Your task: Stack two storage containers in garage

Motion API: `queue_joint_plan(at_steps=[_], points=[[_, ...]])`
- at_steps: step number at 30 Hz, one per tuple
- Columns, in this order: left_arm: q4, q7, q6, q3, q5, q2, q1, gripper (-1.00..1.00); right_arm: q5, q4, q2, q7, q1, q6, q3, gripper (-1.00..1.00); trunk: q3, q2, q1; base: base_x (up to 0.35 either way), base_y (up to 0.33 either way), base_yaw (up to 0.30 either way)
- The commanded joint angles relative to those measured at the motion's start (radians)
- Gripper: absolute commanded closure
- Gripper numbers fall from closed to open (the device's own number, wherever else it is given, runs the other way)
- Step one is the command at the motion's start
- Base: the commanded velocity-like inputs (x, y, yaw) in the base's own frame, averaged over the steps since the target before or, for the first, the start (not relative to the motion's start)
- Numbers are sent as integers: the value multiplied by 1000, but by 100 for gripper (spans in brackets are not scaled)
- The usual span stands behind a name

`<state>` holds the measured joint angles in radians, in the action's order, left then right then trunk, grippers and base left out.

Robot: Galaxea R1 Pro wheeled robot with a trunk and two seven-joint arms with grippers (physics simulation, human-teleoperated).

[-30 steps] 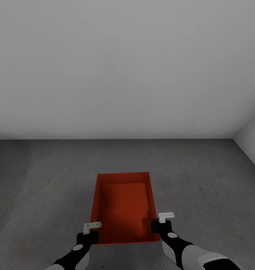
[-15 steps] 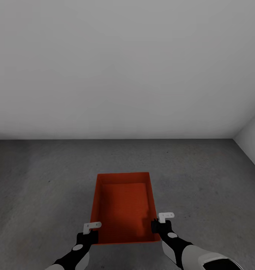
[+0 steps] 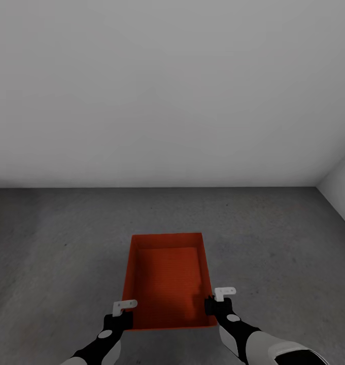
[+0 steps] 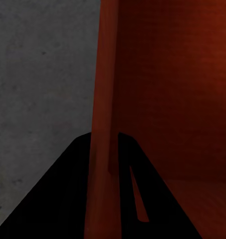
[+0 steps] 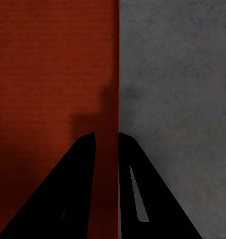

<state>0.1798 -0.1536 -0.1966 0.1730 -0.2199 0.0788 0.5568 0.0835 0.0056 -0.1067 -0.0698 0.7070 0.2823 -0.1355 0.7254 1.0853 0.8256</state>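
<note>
Garage: white wall (image 3: pixel 172 91), grey concrete floor (image 3: pixel 56 263).
Storage container (image 3: pixel 167 281): red-orange, open-top, centre, low over floor.
Left gripper (image 3: pixel 123 315), right gripper (image 3: pixel 213 305): each pinching a side wall near the closest corners.
No change vs earlier frames.

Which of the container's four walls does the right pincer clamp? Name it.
The long right wall of the container, by its near corner: the right pincer straddles it. The left pincer clamps the opposite wall.
</note>
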Motion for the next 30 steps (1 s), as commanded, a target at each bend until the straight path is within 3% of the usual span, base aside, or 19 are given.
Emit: queue_joint_plan(at_steps=[1,30], points=[[6,-9,-12,6,6,1,1,100,-1,4,-1,3,0,1,35,100,4,8,4,0,0,0],[7,-9,-12,8,8,0,1,100,-1,4,-1,4,0,1,35,100,95,211,115,0,0,0]])
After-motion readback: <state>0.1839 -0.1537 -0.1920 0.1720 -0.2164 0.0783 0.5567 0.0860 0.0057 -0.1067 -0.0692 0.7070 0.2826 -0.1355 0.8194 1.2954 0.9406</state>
